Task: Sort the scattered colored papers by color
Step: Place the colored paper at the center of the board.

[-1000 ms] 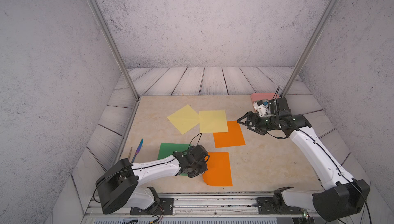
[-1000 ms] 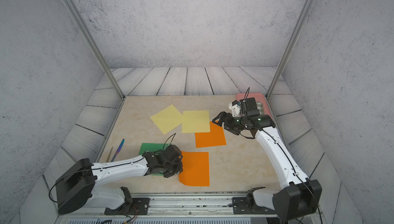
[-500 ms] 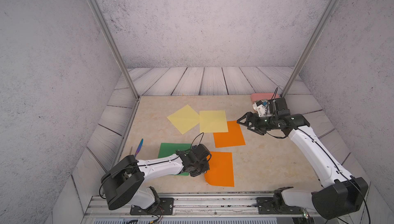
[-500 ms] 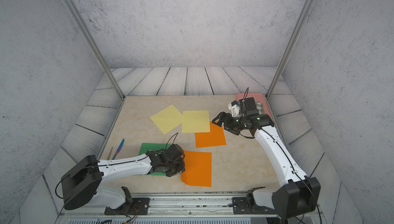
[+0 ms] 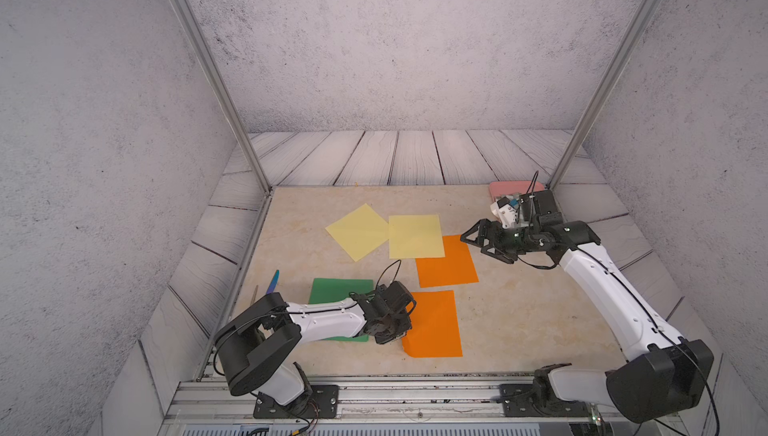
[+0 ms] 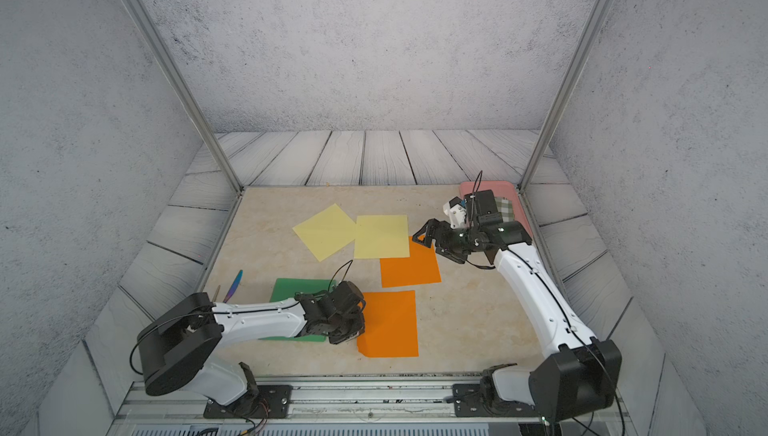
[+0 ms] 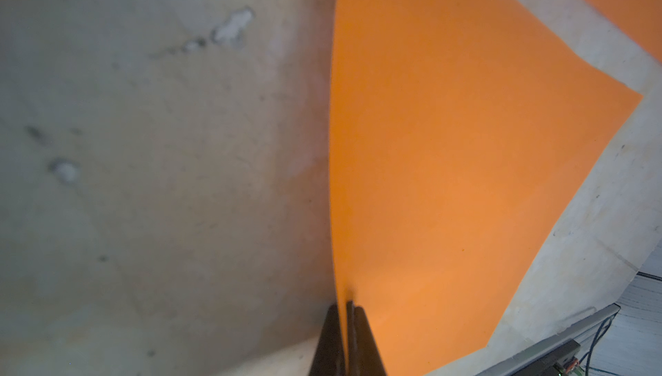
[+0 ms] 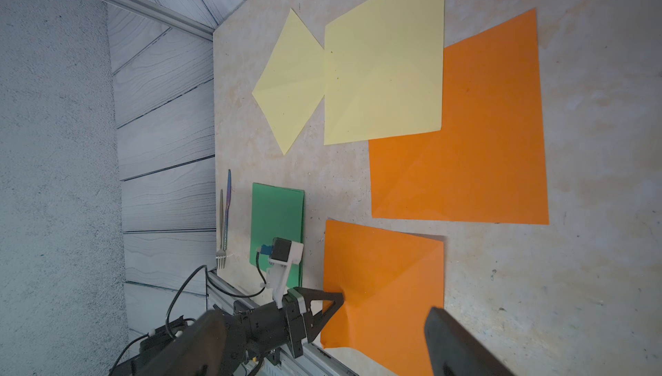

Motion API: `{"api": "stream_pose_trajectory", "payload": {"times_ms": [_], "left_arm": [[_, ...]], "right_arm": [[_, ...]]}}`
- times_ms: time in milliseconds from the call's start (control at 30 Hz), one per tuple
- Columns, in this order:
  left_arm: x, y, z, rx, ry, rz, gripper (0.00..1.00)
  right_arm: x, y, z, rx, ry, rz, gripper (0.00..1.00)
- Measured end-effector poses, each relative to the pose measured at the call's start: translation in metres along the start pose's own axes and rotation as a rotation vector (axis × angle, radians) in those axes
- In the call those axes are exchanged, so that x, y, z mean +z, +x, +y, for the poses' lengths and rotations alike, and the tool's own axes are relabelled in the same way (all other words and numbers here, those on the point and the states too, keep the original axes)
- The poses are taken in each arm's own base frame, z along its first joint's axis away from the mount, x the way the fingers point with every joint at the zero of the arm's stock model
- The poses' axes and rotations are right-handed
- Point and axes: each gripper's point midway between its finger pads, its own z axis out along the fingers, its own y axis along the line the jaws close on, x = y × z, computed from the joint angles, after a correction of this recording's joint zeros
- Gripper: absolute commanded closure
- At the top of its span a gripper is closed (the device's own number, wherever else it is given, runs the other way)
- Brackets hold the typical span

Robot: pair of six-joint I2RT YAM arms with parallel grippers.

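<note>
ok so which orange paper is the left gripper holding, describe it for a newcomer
Find the table's front rail. The orange paper nearest it, edge pinched by the left gripper, is the one. The other orange sheet lies farther back, tucked under a yellow sheet.

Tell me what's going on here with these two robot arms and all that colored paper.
The robot is sorting papers by color. The left gripper is shut on the edge of the near orange paper, with that edge raised. The right gripper is open and holds nothing, hovering by a corner of the far orange paper. The two yellow papers lie together at the back, one overlapping that far orange sheet. A green paper lies beside the held sheet.
</note>
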Motion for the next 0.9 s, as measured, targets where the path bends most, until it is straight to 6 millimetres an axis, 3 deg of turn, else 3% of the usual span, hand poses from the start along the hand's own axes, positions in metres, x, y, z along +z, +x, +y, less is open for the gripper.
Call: {"api": "stream_pose_trajectory", "payload": {"times_ms": [233, 500, 800, 900], "left_arm": [[0.0, -0.002, -0.004, -0.006, 0.001, -0.002, 0.77], [-0.008, -0.003, 0.005, -0.013, -0.043, -0.02, 0.73], [-0.042, -0.01, 0.018, -0.024, -0.088, -0.094, 0.71], [-0.059, -0.016, 0.013, -0.002, -0.089, -0.13, 0.69]], "right_arm": [[0.006, 0.0, -0.003, -0.001, 0.002, 0.019, 0.08], [0.008, 0.001, -0.005, -0.005, 0.004, 0.026, 0.08], [0.008, 0.001, -0.004, -0.01, 0.0, 0.028, 0.08], [0.01, 0.001, -0.006, -0.008, 0.002, 0.029, 0.08]]}}
